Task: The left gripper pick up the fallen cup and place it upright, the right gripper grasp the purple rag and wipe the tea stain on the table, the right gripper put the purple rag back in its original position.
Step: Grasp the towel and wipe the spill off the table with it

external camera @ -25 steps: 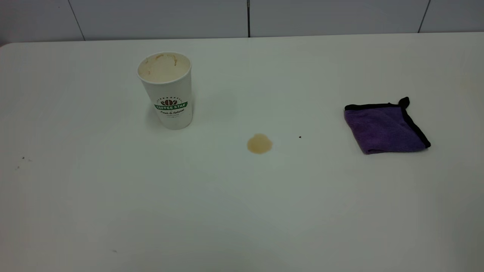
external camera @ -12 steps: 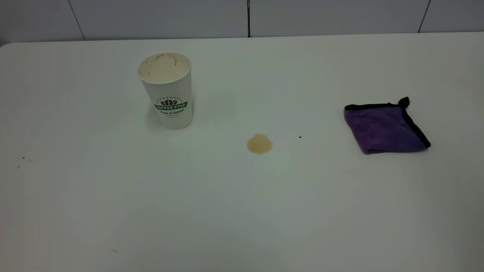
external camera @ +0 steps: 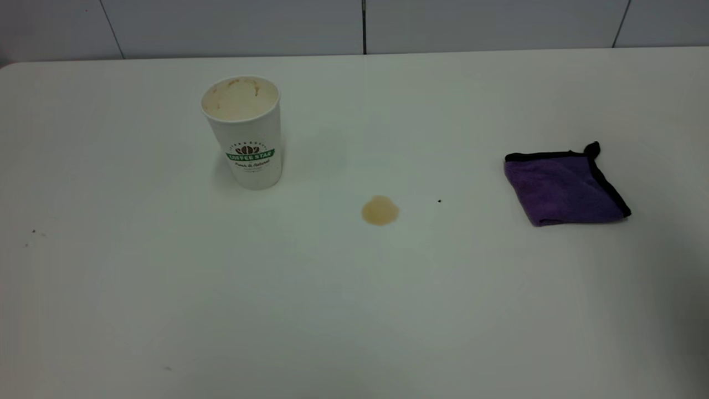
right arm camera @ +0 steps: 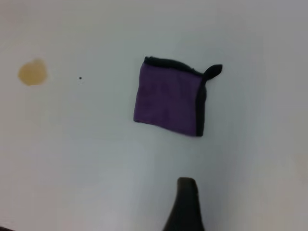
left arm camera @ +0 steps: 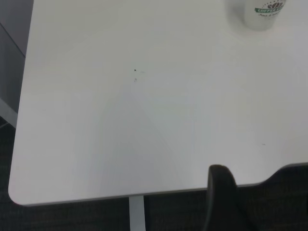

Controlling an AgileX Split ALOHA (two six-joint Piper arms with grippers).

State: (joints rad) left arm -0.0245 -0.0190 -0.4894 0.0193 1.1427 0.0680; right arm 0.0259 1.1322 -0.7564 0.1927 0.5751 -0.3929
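The cup (external camera: 245, 130), white paper with a green banner logo, stands upright at the back left of the table (external camera: 354, 310). Its base also shows in the left wrist view (left arm camera: 260, 12). The light-brown tea stain (external camera: 380, 210) lies mid-table and appears in the right wrist view (right arm camera: 32, 72). The purple rag (external camera: 562, 188) lies folded at the right, untouched (right arm camera: 169, 98). My left gripper (left arm camera: 250, 204) hangs open by the table's near left edge, far from the cup. My right gripper (right arm camera: 186, 207) hovers short of the rag and touches nothing. Neither gripper shows in the exterior view.
A tiny black speck (external camera: 439, 201) sits between the stain and the rag. Small dark specks (external camera: 33, 231) mark the table's left side. A grey panelled wall (external camera: 363, 25) runs behind the far edge. The table's rounded near corner (left arm camera: 19, 197) drops to dark floor.
A soft shadow has grown at the lower right corner of the exterior view. Cup, stain and rag have not moved.
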